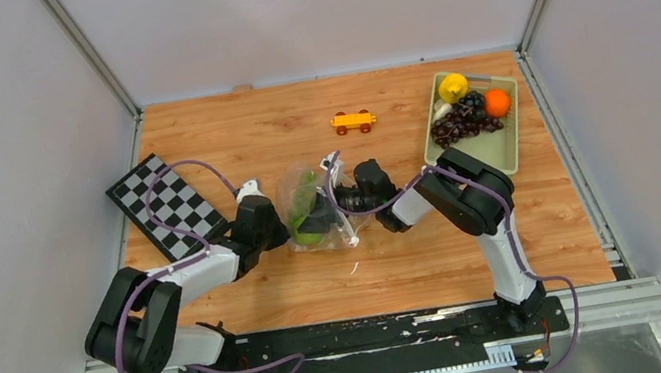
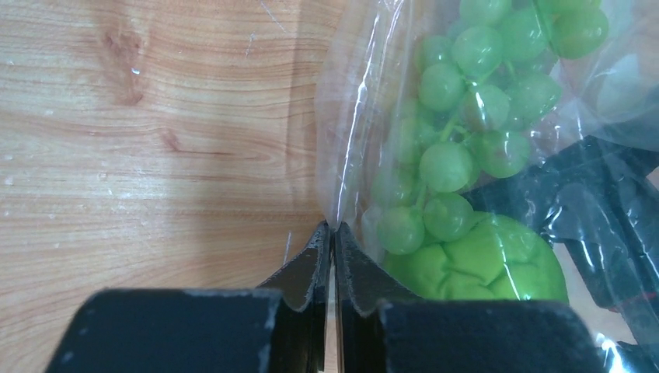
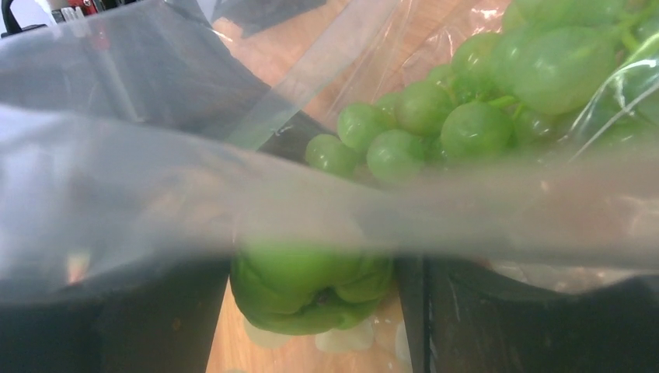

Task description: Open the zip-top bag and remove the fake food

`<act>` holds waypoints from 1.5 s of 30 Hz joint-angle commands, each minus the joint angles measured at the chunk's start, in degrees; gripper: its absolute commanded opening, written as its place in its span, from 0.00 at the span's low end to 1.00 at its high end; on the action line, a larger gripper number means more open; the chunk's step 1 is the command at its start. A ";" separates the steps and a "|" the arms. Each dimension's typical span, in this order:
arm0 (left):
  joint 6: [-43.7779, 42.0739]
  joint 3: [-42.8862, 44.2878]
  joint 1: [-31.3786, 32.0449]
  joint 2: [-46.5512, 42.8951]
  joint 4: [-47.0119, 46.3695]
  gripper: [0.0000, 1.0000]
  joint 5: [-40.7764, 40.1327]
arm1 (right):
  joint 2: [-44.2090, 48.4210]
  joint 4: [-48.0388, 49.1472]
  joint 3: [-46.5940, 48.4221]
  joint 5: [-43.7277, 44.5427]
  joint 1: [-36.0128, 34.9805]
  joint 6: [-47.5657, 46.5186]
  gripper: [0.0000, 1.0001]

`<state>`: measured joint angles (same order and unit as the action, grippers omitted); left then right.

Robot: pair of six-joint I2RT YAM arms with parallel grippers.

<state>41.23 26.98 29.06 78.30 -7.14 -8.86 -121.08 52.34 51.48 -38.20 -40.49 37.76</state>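
Observation:
The clear zip-top bag (image 1: 315, 211) lies mid-table between both grippers. Inside it are a green grape bunch (image 2: 455, 132) and a green pepper (image 2: 486, 264), both fake food. My left gripper (image 2: 332, 228) is shut on a thin fold of the bag's (image 2: 350, 140) left side. In the overhead view it (image 1: 287, 222) sits at the bag's left. My right gripper (image 1: 346, 202) reaches into the bag from the right. It (image 3: 315, 268) stands open and wide, with the green pepper (image 3: 311, 291) lying between its fingers, and bag film (image 3: 155, 202) is draped across the view. The grapes (image 3: 420, 124) lie beyond.
A pale green tray (image 1: 503, 152) at the back right holds a lemon (image 1: 453, 86), an orange (image 1: 497, 102), dark purple grapes (image 1: 463, 122) and a white mushroom (image 1: 441, 110). An orange-yellow toy car (image 1: 353, 121) sits behind the bag. A checkerboard (image 1: 166, 206) lies at the left.

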 commanded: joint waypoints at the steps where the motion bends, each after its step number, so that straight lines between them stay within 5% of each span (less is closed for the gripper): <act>1: 0.20 -1.11 -0.14 2.41 4.23 0.09 0.33 | 0.40 -5.93 0.27 0.53 -0.38 -4.22 0.72; 14: 0.78 -3.45 -0.14 2.27 5.88 0.02 -4.99 | 11.93 -4.29 -6.73 3.33 1.00 -4.66 0.53; 35: 0.60 -3.21 -0.22 3.10 4.75 0.00 -5.89 | 28.67 -21.64 -12.29 12.80 1.73 -15.66 0.52; 45: 0.19 -3.51 -0.18 3.08 3.72 0.00 -6.55 | 34.99 -24.01 -12.39 13.28 1.91 -11.99 0.52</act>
<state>42.35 26.20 29.17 79.24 -10.46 -12.25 -89.43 28.73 38.26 -25.56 -38.92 24.38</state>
